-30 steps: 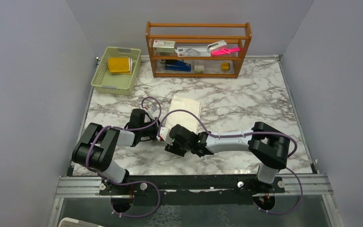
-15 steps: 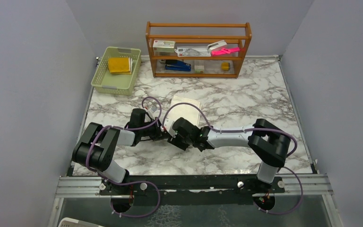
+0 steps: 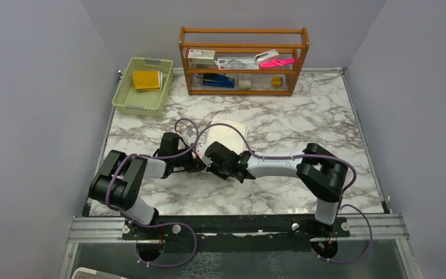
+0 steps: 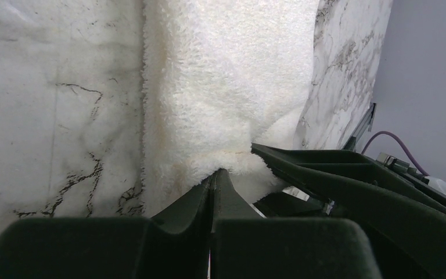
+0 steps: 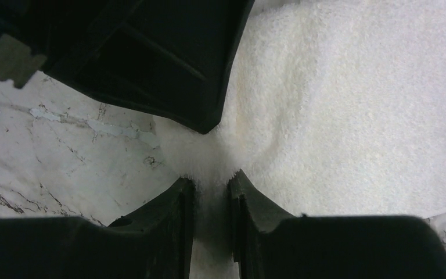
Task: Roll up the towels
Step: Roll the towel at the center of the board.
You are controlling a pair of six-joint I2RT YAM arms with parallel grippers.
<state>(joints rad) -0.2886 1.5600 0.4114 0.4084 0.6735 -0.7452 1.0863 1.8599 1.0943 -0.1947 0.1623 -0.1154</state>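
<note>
The cream-white towel (image 3: 227,131) lies on the marble table (image 3: 302,125), with its near end bunched up at both grippers. My left gripper (image 3: 200,164) is shut on the towel's near edge (image 4: 226,87), pinching it at the tips (image 4: 215,172). My right gripper (image 3: 211,156) is right beside it and is closing on the same towel (image 5: 348,104), with a fold of cloth between its tips (image 5: 211,179). The mustard-yellow towel (image 3: 147,79) lies folded in the green basket (image 3: 129,103) at the back left.
A wooden shelf rack (image 3: 244,61) with small boxes and tools stands at the back centre. Grey walls close in the table on the left, back and right. The other gripper's black body shows in each wrist view (image 4: 348,174) (image 5: 151,52).
The right gripper has moved slightly towards the back, while the left gripper has stayed in place. The flat part of the towel looks shorter.
</note>
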